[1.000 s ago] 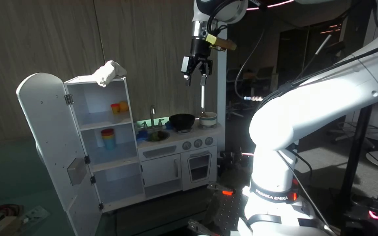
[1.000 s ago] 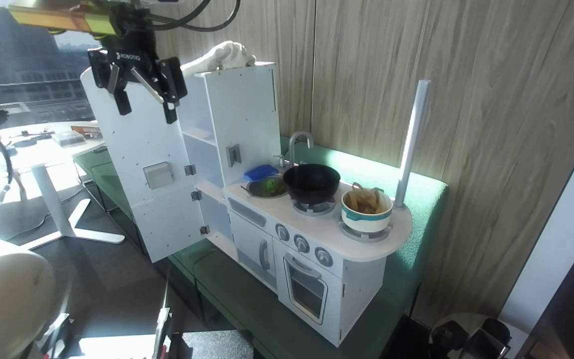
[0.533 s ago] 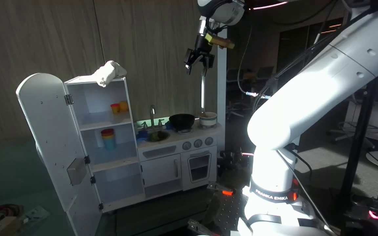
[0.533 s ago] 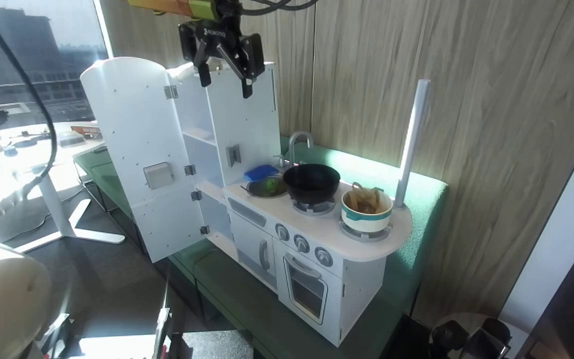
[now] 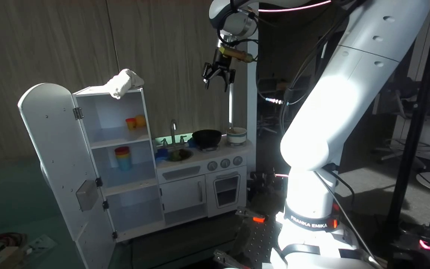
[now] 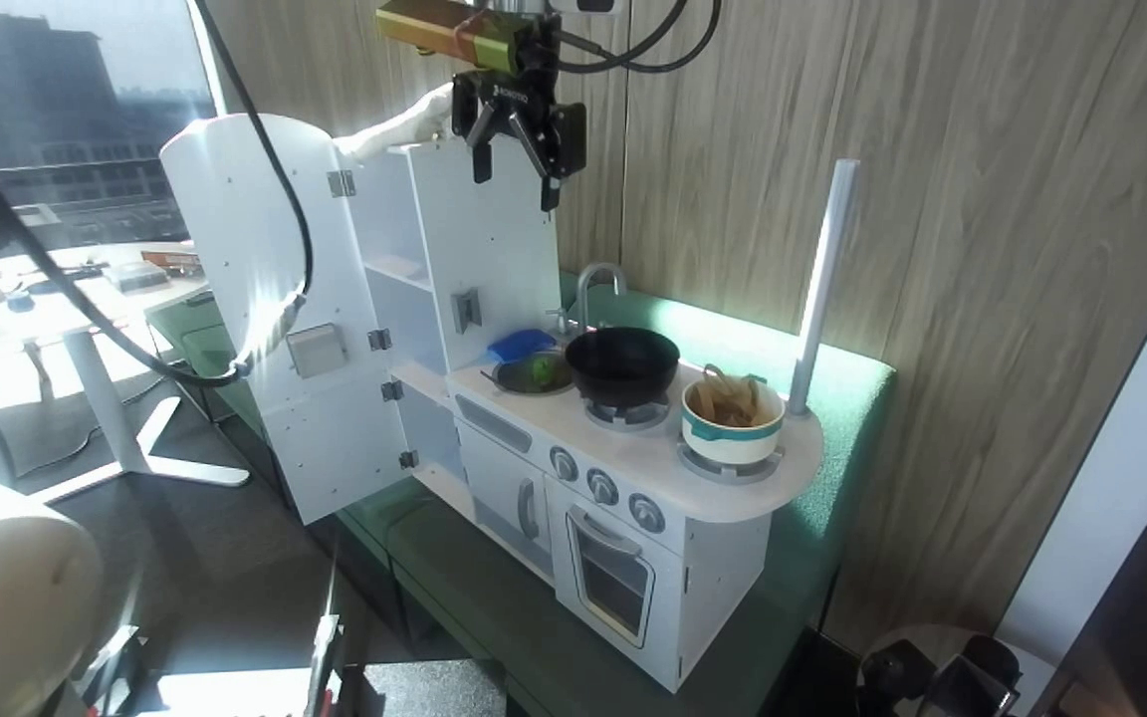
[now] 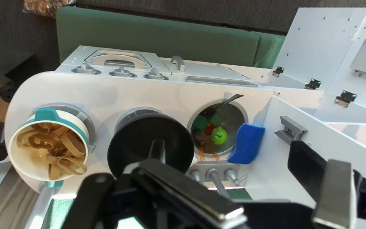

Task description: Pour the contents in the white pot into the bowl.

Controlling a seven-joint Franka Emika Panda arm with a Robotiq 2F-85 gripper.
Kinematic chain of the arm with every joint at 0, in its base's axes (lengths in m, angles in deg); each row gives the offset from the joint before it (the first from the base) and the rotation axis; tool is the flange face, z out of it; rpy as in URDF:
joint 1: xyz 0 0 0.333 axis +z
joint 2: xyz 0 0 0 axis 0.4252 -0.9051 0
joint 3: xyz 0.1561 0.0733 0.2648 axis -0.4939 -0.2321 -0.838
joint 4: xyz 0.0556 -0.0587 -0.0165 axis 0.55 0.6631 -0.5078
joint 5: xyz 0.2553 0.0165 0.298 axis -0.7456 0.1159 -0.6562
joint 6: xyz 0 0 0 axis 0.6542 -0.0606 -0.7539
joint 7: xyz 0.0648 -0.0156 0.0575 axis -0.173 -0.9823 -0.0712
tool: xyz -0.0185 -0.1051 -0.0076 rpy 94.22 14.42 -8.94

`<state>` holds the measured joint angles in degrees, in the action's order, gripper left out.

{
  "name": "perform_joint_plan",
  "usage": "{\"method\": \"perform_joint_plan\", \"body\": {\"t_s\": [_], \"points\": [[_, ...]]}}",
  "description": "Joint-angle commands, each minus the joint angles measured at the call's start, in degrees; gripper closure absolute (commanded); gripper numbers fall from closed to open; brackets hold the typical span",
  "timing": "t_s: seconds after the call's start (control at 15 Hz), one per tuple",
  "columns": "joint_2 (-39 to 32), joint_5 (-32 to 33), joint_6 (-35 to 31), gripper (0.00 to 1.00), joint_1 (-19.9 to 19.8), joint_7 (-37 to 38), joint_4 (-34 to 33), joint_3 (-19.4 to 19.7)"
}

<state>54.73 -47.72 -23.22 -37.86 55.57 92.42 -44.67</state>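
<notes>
The white pot (image 5: 236,138) with a teal band stands upright on the right burner in both exterior views (image 6: 728,446). It holds tan ribbon-like strips (image 7: 52,146). It also shows at the left of the wrist view (image 7: 14,156). The black bowl (image 6: 623,380) sits on the burner beside it, between pot and sink, and also shows in an exterior view (image 5: 206,139) and the wrist view (image 7: 129,140). It looks empty apart from a grey glint. My gripper (image 5: 216,87) is open and empty, tilted, high above the counter; it also shows in an exterior view (image 6: 515,191) and the wrist view (image 7: 230,168).
A tall light post (image 6: 822,289) rises behind the pot. The faucet (image 6: 601,271), the sink (image 7: 233,140) with small toy items and a blue sponge (image 7: 247,143) lie left of the bowl. A tall white cabinet (image 6: 494,249) with an open door stands further left.
My gripper has moved rightward across an exterior view, from near the cabinet door to beside the cabinet top, and has tilted. The forearm has swung more upright. The pot and bowl have not moved.
</notes>
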Motion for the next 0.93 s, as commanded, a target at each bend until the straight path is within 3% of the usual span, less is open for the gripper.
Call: {"method": "perform_joint_plan", "body": {"t_s": [0.0,0.87], "points": [[-1.52,-0.95,2.01,0.0,-1.95,0.33,-1.74,-1.94],[-4.44,-1.61,2.79,0.0,-3.14,1.07,-3.63,-1.32]]}}
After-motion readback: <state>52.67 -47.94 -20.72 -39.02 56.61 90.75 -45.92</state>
